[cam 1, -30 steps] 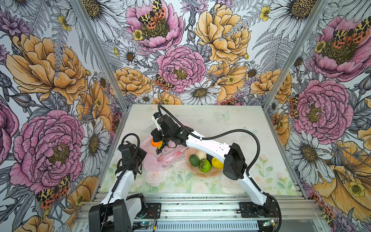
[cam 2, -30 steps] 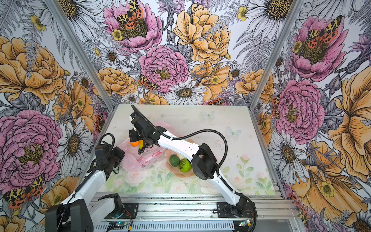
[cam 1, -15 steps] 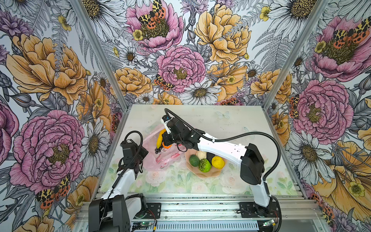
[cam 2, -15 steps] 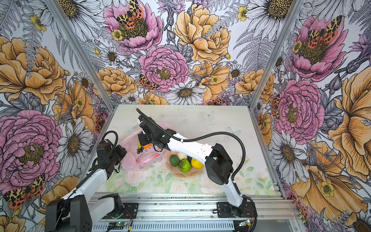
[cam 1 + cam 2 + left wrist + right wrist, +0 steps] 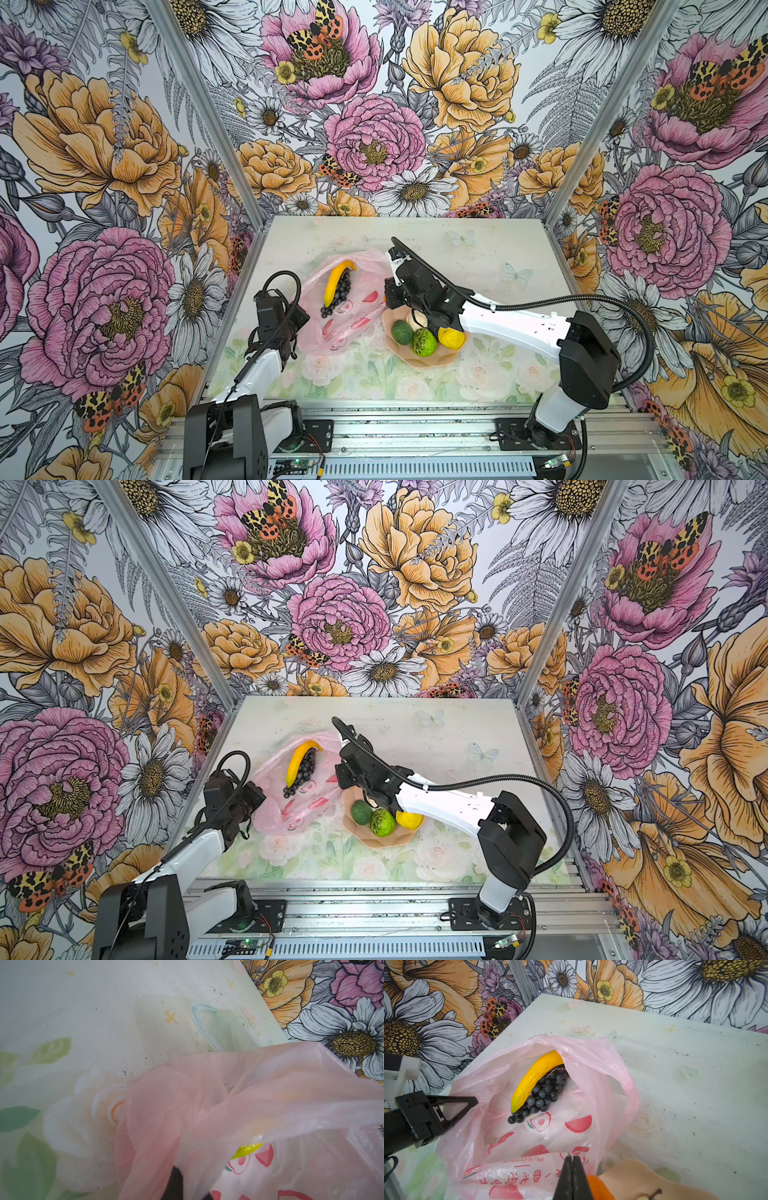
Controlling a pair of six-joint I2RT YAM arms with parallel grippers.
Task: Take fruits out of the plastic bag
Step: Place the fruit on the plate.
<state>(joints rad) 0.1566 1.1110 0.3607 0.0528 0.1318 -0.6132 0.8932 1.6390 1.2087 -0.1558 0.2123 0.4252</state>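
Banana (image 5: 337, 279) and grapes (image 5: 340, 294) lie in the plastic bag (image 5: 328, 337), dish (image 5: 419, 360) beside.

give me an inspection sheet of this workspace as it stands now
surface: pastel floral table, dark specks
job's things: plastic bag lying open, banana and grape bunch inside; avocado, lime-green ball, lemon, pear in the peach dish
clutter: nothing seen
grippers: left pincer shut on the bag's edge; right pincer shut over the dish, small orange piece at its fingers, apparently held
cables: black hose arcs above the table from the right arm; cable loop on the left arm
surroundings: flowered walls, metal rail in front
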